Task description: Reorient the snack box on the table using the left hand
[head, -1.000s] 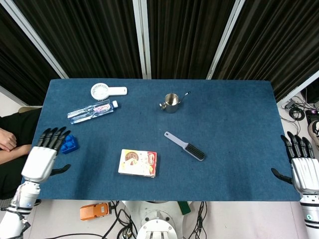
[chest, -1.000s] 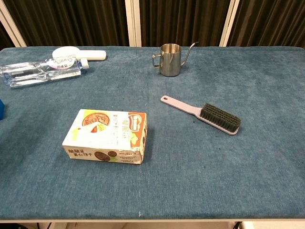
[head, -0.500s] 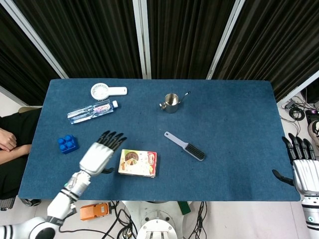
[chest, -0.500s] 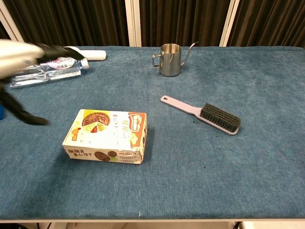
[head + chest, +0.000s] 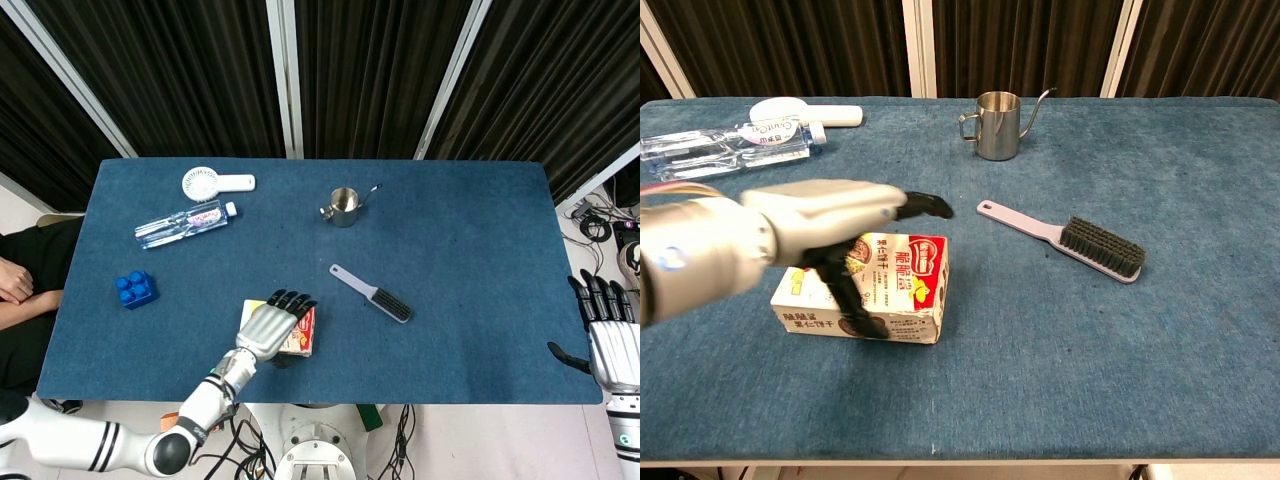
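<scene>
The snack box (image 5: 302, 335) (image 5: 902, 285) lies flat near the table's front edge, printed face up. My left hand (image 5: 268, 327) (image 5: 830, 215) hovers over the box's left half with its fingers spread and extended, covering much of the box; the thumb reaches down in front of the box's near side. Whether it touches the box I cannot tell. My right hand (image 5: 608, 338) stays off the table's right front corner, fingers apart and holding nothing.
A brush (image 5: 372, 293) (image 5: 1065, 238) lies to the right of the box. A steel pitcher (image 5: 343, 206) (image 5: 997, 124) stands behind. A water bottle (image 5: 185, 223) (image 5: 725, 147) and white fan (image 5: 215, 183) lie at back left; a blue brick (image 5: 136, 289) sits at left.
My left hand has swept rightward from the table's left edge to above the snack box. The box and my right hand have not moved.
</scene>
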`<state>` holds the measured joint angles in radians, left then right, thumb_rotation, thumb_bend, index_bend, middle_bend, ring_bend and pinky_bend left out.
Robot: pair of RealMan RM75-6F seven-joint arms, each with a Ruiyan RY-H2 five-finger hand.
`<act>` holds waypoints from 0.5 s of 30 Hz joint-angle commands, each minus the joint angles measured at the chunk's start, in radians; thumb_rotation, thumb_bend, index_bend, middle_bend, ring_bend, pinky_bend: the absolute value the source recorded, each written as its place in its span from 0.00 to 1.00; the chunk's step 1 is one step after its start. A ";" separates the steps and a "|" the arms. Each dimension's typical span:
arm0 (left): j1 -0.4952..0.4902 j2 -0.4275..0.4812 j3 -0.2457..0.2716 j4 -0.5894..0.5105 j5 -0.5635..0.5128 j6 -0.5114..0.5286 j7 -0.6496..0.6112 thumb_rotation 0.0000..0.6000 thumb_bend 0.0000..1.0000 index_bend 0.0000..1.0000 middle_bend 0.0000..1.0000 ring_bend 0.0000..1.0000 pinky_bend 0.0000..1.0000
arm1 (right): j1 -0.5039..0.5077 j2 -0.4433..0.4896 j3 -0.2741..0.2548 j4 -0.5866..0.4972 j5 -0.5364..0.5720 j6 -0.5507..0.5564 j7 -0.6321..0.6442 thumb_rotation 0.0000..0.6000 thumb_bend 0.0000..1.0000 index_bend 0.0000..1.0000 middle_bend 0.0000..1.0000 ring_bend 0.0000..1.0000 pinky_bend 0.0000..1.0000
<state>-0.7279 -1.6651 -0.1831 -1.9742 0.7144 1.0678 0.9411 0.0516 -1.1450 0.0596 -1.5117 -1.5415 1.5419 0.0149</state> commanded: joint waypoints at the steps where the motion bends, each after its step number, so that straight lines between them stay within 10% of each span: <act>1: -0.064 -0.060 -0.025 0.017 -0.091 0.050 0.040 1.00 0.02 0.08 0.05 0.00 0.00 | 0.000 -0.002 0.001 0.003 0.004 -0.003 0.002 1.00 0.22 0.00 0.04 0.00 0.00; 15: -0.157 -0.130 -0.032 0.070 -0.249 0.189 0.094 1.00 0.02 0.09 0.13 0.06 0.00 | 0.009 -0.007 0.004 0.024 0.017 -0.027 0.019 1.00 0.22 0.00 0.04 0.00 0.00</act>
<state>-0.8751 -1.7883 -0.2155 -1.9099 0.4812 1.2445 1.0266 0.0599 -1.1521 0.0637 -1.4884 -1.5244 1.5156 0.0340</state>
